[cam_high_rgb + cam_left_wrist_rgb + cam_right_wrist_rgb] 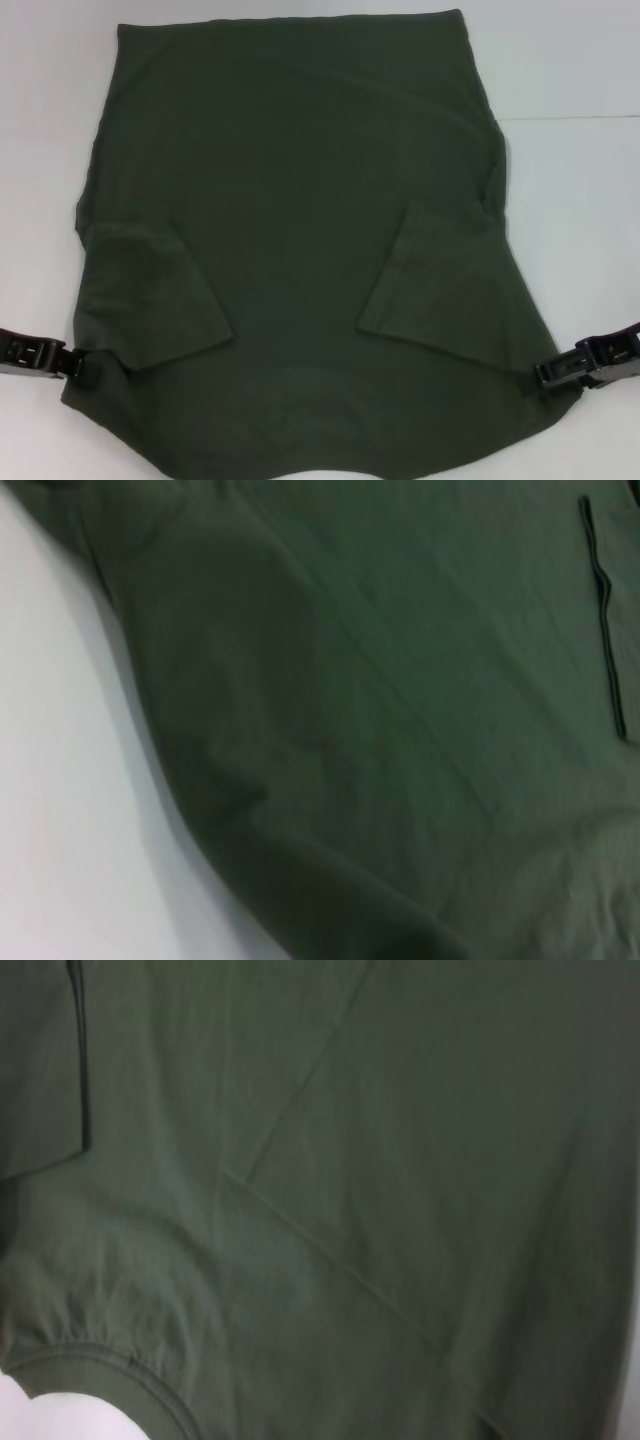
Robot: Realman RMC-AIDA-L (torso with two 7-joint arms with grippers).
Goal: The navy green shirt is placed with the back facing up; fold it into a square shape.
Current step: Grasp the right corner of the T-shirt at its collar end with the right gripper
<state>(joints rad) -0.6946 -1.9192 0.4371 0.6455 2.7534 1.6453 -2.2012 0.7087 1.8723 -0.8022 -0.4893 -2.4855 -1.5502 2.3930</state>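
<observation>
The navy green shirt lies flat across the white table and fills most of the head view. Both short sleeves are folded inward over the body. Its collar end is at the near edge. My left gripper sits at the shirt's near left corner, touching the fabric edge. My right gripper sits at the near right corner, overlapping the edge there. The left wrist view shows only shirt fabric close up beside bare table. The right wrist view is filled with shirt fabric, with the curved collar rim at one corner.
The white table shows on both sides of the shirt and beyond its far hem. A faint seam line crosses the table at the right.
</observation>
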